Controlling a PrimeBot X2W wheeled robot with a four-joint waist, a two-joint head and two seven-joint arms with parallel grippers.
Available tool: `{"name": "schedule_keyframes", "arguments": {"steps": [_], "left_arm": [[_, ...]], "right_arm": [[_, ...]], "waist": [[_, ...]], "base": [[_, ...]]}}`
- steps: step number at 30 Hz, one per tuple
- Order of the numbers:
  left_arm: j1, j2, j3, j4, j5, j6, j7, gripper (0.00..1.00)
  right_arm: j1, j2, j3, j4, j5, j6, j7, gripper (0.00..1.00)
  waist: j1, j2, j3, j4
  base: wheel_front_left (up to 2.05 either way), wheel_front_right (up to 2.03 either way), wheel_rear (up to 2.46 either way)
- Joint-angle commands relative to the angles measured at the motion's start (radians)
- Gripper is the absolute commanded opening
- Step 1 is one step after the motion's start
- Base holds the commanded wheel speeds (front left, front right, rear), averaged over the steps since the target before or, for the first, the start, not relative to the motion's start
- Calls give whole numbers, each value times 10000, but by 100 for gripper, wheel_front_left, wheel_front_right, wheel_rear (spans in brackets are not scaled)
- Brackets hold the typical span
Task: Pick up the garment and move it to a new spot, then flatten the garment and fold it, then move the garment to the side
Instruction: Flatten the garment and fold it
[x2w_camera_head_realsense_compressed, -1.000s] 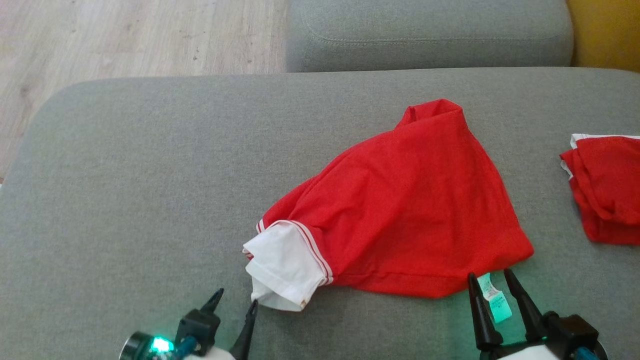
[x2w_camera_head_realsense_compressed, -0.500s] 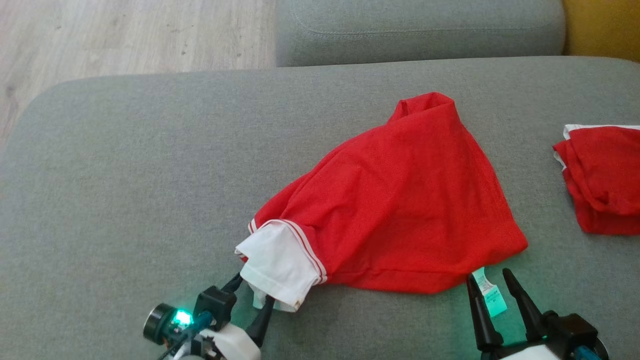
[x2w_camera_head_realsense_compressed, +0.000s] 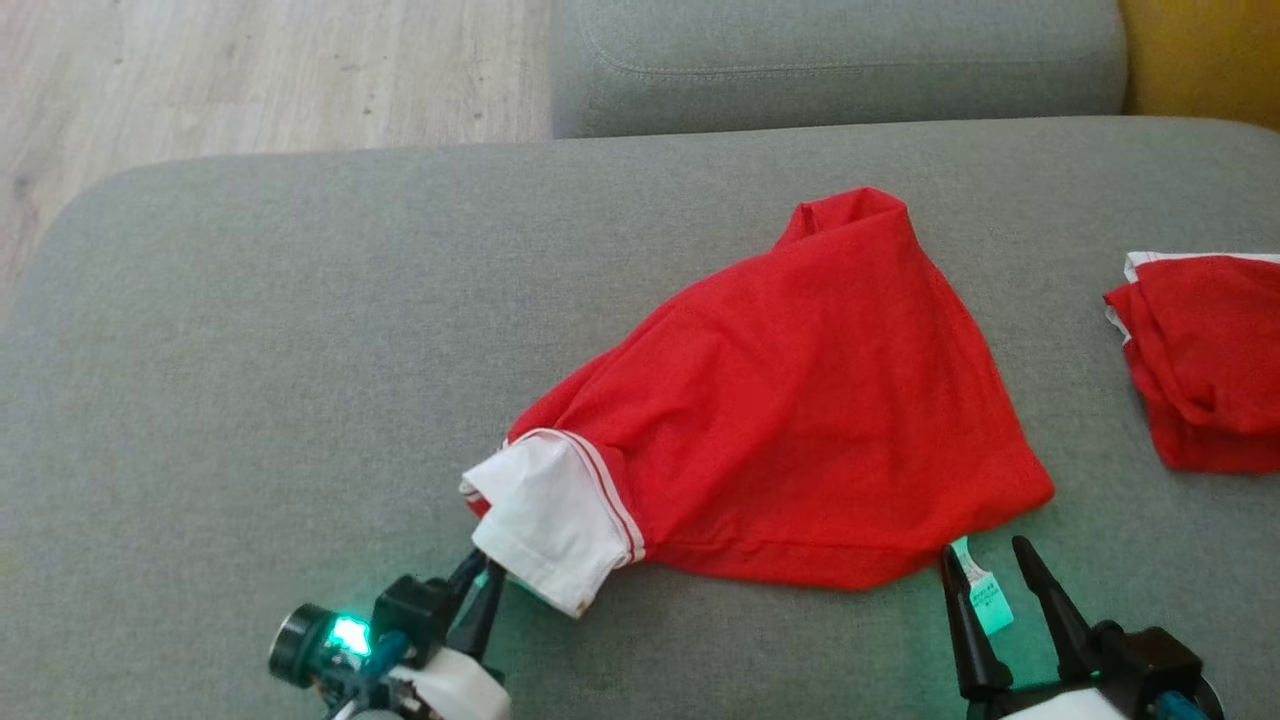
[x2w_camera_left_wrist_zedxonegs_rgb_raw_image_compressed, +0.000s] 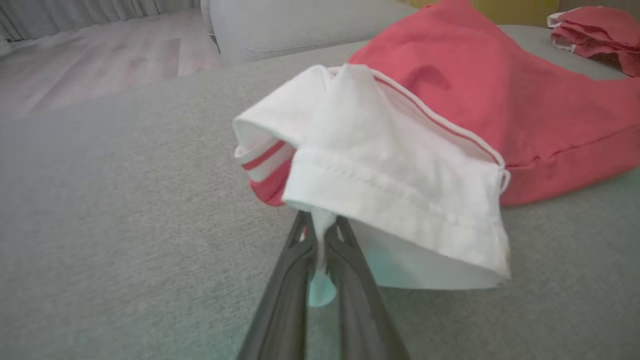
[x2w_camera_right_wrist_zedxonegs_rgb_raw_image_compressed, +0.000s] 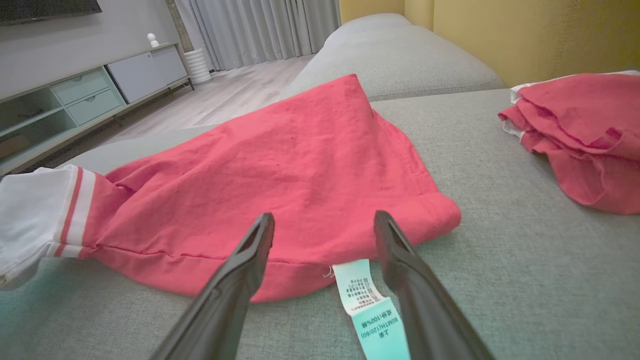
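A red garment (x2w_camera_head_realsense_compressed: 800, 410) with a white sleeve (x2w_camera_head_realsense_compressed: 545, 520) lies crumpled on the grey sofa seat (x2w_camera_head_realsense_compressed: 250, 330). My left gripper (x2w_camera_head_realsense_compressed: 480, 585) is shut on the near hem of that white sleeve (x2w_camera_left_wrist_zedxonegs_rgb_raw_image_compressed: 380, 170); in the left wrist view a pinch of white cloth sits between the two dark fingers (x2w_camera_left_wrist_zedxonegs_rgb_raw_image_compressed: 345, 260). My right gripper (x2w_camera_head_realsense_compressed: 985, 570) is open at the garment's (x2w_camera_right_wrist_zedxonegs_rgb_raw_image_compressed: 280, 165) near right corner. Its fingers (x2w_camera_right_wrist_zedxonegs_rgb_raw_image_compressed: 400, 250) straddle the care label (x2w_camera_right_wrist_zedxonegs_rgb_raw_image_compressed: 367, 305), which sticks out from the red hem.
A second red garment (x2w_camera_head_realsense_compressed: 1205, 360) lies folded at the right edge of the seat. A grey back cushion (x2w_camera_head_realsense_compressed: 830, 60) lies beyond, with wooden floor (x2w_camera_head_realsense_compressed: 250, 70) at the far left and a yellow sofa backrest on the right.
My left gripper moved up to the white sleeve and closed on its hem. The right gripper stayed open at the label. The head camera shifted a little.
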Motion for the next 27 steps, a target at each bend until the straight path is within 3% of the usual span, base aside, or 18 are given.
{"name": "schedule_keyframes", "arguments": {"steps": [1,5,13,15,17,18,19,20,23,27], "left_arm": [[-61,388,501,-520,98,368,-194,0],[343,790,705,-1369,290,1104,-249,0],[1058,1503,697,-3388,603,2029,467,0],[1152,1521,654,-3564,585,2055,567,0],[1334,1554,352,-3828,521,1787,873,0],[1411,1573,111,-3936,473,1526,1107,26],[1478,1576,-88,-4045,397,1295,1336,82],[1520,1584,-280,-4177,336,1060,1525,100],[1628,1618,-699,-4682,58,406,1933,100],[1767,1723,-592,-5532,-458,200,2177,100]], "right_arm": [[-318,-108,138,-242,28,-9,-111,100],[-247,-31,85,-243,27,-9,-111,100],[-254,50,84,-268,18,-9,-111,100],[-265,53,90,-265,16,-9,-111,100],[-300,61,116,-252,14,-9,-111,100],[-321,64,123,-246,12,-9,-111,100],[-342,67,121,-245,8,-9,-111,100],[-360,69,117,-248,5,-9,-111,100],[-382,40,118,-248,17,-9,-111,100],[-382,16,115,-239,16,-9,-111,100]], "waist": [[0,-1,-66,89],[0,-1,-195,280],[0,-1,-216,671],[0,-1,-198,704],[0,-1,-156,741],[0,-1,-132,755],[0,-1,-104,768],[0,-1,-79,775],[0,-1,-36,776],[0,-1,-22,728]], "base": [[0,0,0],[0,0,0],[0,0,0],[0,0,0],[0,0,0],[0,0,0],[0,0,0],[0,0,0],[0,0,0],[0,0,0]]}}
